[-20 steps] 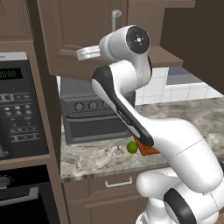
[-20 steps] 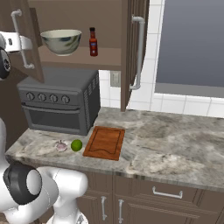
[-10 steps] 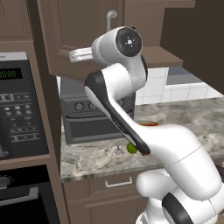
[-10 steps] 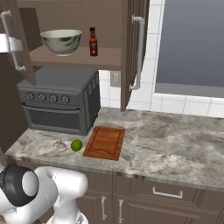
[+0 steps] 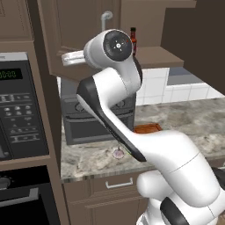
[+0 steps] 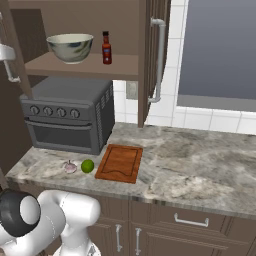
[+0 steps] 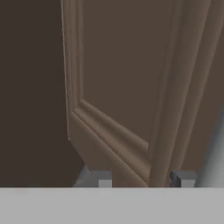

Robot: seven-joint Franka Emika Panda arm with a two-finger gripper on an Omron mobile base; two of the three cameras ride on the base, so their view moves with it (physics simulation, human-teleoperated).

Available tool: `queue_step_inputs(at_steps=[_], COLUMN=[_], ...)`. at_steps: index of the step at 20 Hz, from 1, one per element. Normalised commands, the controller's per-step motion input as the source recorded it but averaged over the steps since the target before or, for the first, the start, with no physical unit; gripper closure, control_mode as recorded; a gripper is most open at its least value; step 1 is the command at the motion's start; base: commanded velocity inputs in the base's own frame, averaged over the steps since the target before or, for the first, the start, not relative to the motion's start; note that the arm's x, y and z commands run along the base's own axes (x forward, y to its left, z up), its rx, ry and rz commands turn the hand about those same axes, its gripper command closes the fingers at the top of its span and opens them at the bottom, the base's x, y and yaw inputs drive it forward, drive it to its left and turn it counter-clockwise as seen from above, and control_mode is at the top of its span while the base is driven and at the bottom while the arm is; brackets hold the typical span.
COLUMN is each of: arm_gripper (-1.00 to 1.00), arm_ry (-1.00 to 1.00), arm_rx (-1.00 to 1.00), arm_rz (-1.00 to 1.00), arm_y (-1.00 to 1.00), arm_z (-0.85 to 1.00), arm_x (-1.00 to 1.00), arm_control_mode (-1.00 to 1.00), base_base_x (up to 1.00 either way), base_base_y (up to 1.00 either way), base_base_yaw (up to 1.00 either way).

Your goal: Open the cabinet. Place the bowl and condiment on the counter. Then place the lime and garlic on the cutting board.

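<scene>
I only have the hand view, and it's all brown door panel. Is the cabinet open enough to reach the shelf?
Observer: Yes. In the right base view both doors of the cabinet stand swung out, and the shelf is exposed.
Operator: What's on it?
Observer: The bowl on the left, with the condiment upright just to its right, not touching.
Operator: And the board?
Observer: The cutting board is bare. The lime and garlic lie on the counter to its left.

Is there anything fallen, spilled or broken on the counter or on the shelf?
Nothing stands out. The bowl and condiment stand upright on the shelf; the garlic and lime lie beside the cutting board.
</scene>
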Motion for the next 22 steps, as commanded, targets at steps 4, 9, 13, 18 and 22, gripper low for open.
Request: queue_step_inputs(at_steps=[4,9,13,18,22], arm_gripper=[-1.00,-1.00,-1.00,-1.00,-1.00], arm_ry=[0.00,0.00,-0.01,-0.07,-0.09], arm_rx=[0.00,0.03,0.06,0.04,0.01], arm_rz=[0.00,0.00,-0.02,-0.07,-0.12], arm_y=[-0.01,-0.87,-1.00,-0.50,0.00], arm_z=[0.06,0.16,0.25,0.41,0.64], arm_x=[-0.59,-1.00,-1.00,-1.00,-1.00], arm_control_mode=[-1.00,-1.00,-1.00,-1.00,-1.00], base_base_x=[0.00,0.00,0.00,0.00,0.00], base_base_y=[0.00,0.00,0.00,0.00,0.00], base_base_yaw=[0.00,0.00,0.00,0.00,0.00])
